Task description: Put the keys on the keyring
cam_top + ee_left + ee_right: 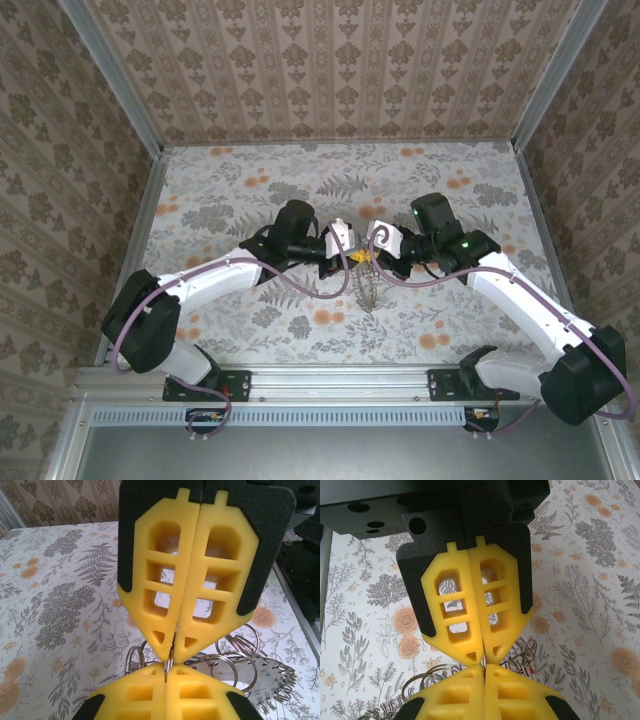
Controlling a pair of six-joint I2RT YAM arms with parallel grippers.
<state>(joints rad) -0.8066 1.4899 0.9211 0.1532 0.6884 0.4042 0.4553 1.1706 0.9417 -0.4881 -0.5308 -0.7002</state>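
Note:
My two grippers meet tip to tip over the middle of the table, left gripper (355, 257) against right gripper (370, 257). In the left wrist view my left gripper (169, 669) is shut on a thin silvery keyring (170, 661) seen edge-on, and the right gripper (174, 652) pinches the same keyring from the far side. The right wrist view shows the same: right gripper (484, 667) and left gripper (484, 655) both shut on the keyring (483, 661). A bunch of wire loops and keys (368, 287) hangs below; toothed grey key blades (272, 680) and a red bit (532, 671) show.
The floral table (250, 190) is walled on three sides by patterned panels with metal posts (150, 215). Several wire loops (235, 655) lie on or hang just above the cloth under the grippers. Both arms' bases sit on the rail (340, 383) at the near edge.

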